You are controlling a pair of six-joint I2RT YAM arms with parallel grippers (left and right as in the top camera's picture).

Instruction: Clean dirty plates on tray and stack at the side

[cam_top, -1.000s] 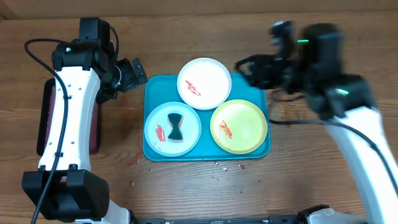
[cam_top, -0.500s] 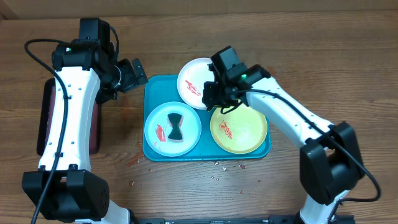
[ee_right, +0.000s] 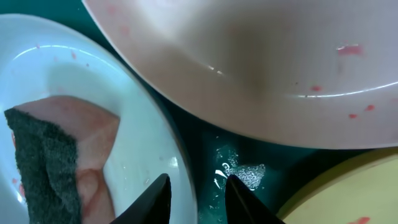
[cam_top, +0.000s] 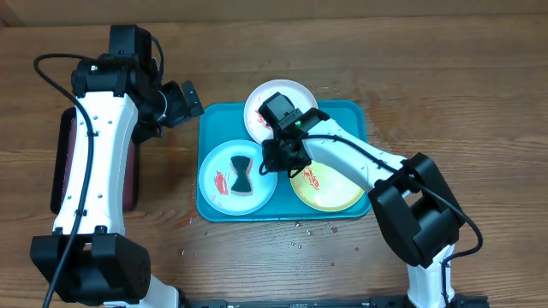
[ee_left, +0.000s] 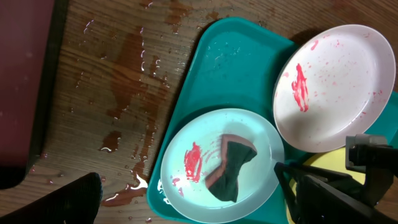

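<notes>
The teal tray (cam_top: 347,115) holds three smeared plates: a white plate (cam_top: 300,101) at the back, a pale blue plate (cam_top: 218,175) front left, and a yellow plate (cam_top: 338,184) front right. A dark sponge (cam_top: 242,174) lies on the blue plate. My right gripper (cam_top: 272,160) is low between the plates. In the right wrist view the right gripper (ee_right: 198,202) is open, and its tips stand either side of the blue plate's rim (ee_right: 180,168), next to the sponge (ee_right: 43,168). My left gripper (cam_top: 184,103) is open and empty, left of the tray.
A maroon tray (cam_top: 64,162) lies at the far left under my left arm. Water puddles (ee_left: 130,74) wet the wood between it and the teal tray (ee_left: 236,68). Small crumbs (cam_top: 300,227) lie in front of the tray.
My right arm has swung in from the right, across the white and yellow plates, and come down at the blue plate's right rim. My left arm has not moved.
</notes>
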